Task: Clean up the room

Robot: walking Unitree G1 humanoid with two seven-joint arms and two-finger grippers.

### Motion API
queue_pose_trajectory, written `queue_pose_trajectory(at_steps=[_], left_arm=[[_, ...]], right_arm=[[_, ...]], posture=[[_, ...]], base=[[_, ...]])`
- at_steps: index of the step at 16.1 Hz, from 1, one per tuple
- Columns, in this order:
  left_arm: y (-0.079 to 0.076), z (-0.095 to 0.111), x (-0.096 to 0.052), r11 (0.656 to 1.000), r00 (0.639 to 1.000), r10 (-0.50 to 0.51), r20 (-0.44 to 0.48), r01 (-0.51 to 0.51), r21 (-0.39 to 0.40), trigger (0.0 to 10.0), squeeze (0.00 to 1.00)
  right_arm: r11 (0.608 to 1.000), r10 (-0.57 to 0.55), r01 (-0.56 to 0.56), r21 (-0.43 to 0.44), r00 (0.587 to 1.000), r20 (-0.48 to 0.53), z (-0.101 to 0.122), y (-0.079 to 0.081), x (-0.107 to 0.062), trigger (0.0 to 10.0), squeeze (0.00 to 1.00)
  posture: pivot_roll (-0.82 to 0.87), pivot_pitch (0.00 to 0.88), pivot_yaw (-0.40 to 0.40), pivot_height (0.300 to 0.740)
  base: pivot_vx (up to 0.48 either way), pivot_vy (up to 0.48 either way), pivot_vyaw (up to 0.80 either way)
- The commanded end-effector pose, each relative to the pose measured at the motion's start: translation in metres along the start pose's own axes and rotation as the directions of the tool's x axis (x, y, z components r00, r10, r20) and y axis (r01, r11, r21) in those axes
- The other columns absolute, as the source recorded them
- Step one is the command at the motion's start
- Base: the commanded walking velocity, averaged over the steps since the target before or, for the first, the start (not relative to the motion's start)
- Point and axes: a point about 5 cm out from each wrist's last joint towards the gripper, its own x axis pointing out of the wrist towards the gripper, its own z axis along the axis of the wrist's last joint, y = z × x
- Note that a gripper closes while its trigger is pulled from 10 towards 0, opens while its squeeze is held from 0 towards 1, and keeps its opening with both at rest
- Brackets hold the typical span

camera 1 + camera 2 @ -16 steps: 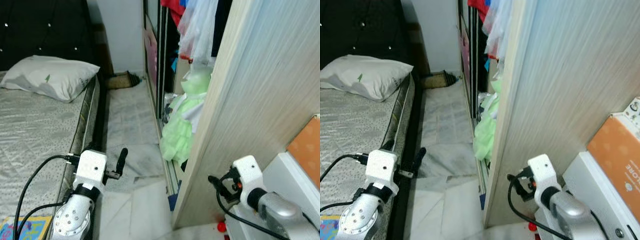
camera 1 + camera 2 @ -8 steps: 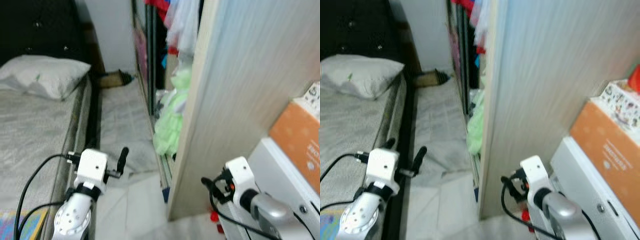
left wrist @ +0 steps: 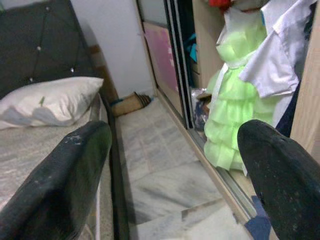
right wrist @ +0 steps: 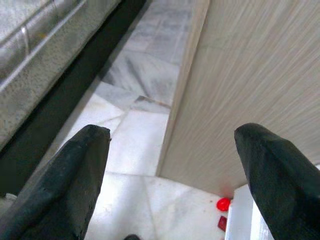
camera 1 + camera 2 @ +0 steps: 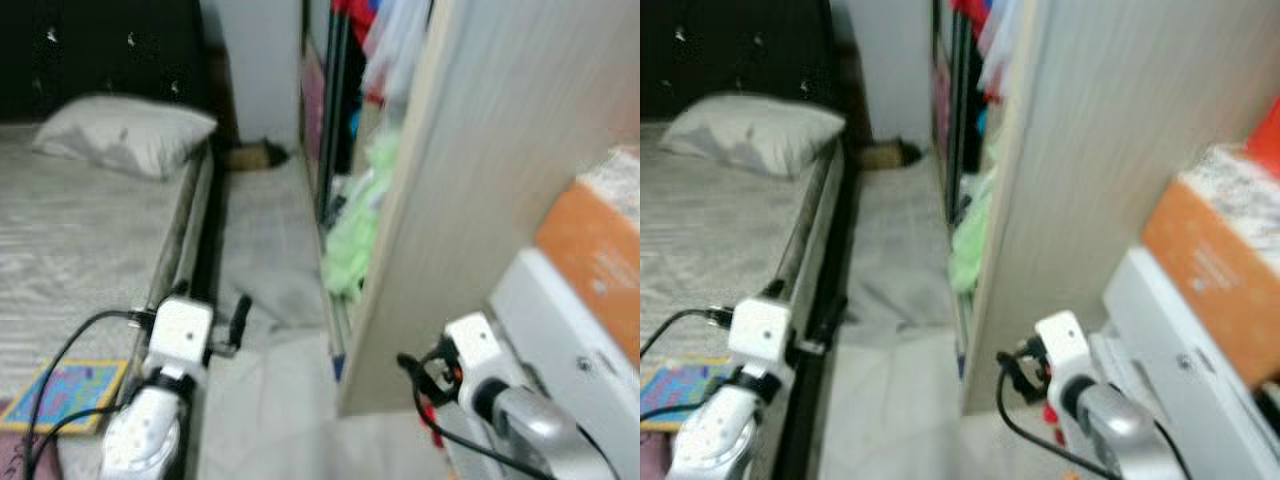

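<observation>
Frilly lime-green dress (image 3: 231, 120) hangs low at the open wardrobe's floor edge. My left claw (image 3: 170, 175) and right claw (image 4: 172, 175) are spread, empty; I'd approach slowly, then reach.

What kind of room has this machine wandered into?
Almost certainly a bedroom. A bed with a pillow and a dark padded headboard stands along one side, and across a narrow strip of marble floor an open sliding wardrobe holds hanging clothes, among them a frilly light green dress.
</observation>
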Motion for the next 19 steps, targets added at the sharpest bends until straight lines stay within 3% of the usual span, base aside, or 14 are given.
queue_pose_trajectory(at_steps=[1, 5, 8, 10, 12, 14, 15, 16, 19], left_arm=[[-0.001, 0.0, 0.001, 1.0, 1.0, 0.008, 0.002, -0.008, -0.01, 10.0, 0.0], [0.0, 0.001, 0.001, 1.0, 1.0, 0.015, 0.009, -0.015, -0.014, 10.0, 0.0], [0.003, 0.002, 0.0, 0.999, 0.999, 0.049, 0.014, -0.049, -0.012, 10.0, 0.0], [0.008, 0.001, -0.002, 0.993, 0.993, 0.117, 0.005, -0.117, -0.018, 10.0, 0.0], [0.011, 0.002, 0.001, 0.984, 0.984, 0.176, 0.003, -0.175, -0.025, 10.0, 0.0], [0.009, 0.004, 0.003, 0.985, 0.985, 0.173, 0.01, -0.173, -0.025, 10.0, 0.0], [0.009, 0.004, 0.003, 0.985, 0.985, 0.173, 0.01, -0.173, -0.024, 10.0, 0.0], [0.01, 0.004, 0.003, 0.984, 0.985, 0.175, 0.008, -0.174, -0.024, 10.0, 0.0], [0.016, 0.001, -0.001, 0.968, 0.968, 0.249, -0.005, -0.249, -0.035, 10.0, 0.0]], right_arm=[[1.0, -0.025, 0.025, -0.016, 1.0, 0.016, 0.004, -0.004, 0.0, 10.0, 0.0], [0.998, -0.058, 0.058, 0.002, 0.996, 0.064, 0.009, -0.005, 0.003, 10.0, 0.0], [0.998, -0.059, 0.054, 0.026, 0.968, 0.242, 0.036, -0.001, 0.004, 10.0, 0.0], [0.999, -0.026, 0.014, 0.047, 0.958, 0.284, 0.046, 0.004, 0.009, 10.0, 0.0], [0.993, 0.107, -0.12, 0.024, 0.949, 0.296, 0.055, 0.018, 0.023, 10.0, 0.0], [0.961, 0.276, -0.271, -0.055, 0.921, 0.275, 0.06, 0.036, 0.03, 10.0, 0.0], [0.956, 0.293, -0.287, -0.064, 0.915, 0.276, 0.061, 0.039, 0.032, 10.0, 0.0], [0.958, 0.286, -0.277, -0.074, 0.911, 0.297, 0.065, 0.04, 0.035, 10.0, 0.0], [0.998, 0.065, -0.064, -0.017, 0.9, 0.432, 0.088, 0.024, 0.041, 10.0, 0.0]], posture=[[-0.05, 0.0, -0.042, 0.74], [-0.05, 0.0, -0.039, 0.74], [-0.05, 0.0, -0.033, 0.74], [-0.05, 0.0, -0.024, 0.74], [-0.04, 0.0, -0.022, 0.74], [-0.04, 0.0, -0.027, 0.74], [-0.03, 0.0, -0.029, 0.74], [-0.03, 0.0, -0.03, 0.74], [-0.02, 0.0, -0.028, 0.74]], base=[[0.0, 0.0, 0.0], [0.0, 0.0, 0.0], [0.0, 0.0, 0.42], [0.0, 0.0, 0.8], [0.0, 0.0, 0.8], [0.0, 0.0, 0.8], [0.0, 0.0, 0.8], [0.0, 0.0, 0.8], [0.0, 0.0, 0.8]])
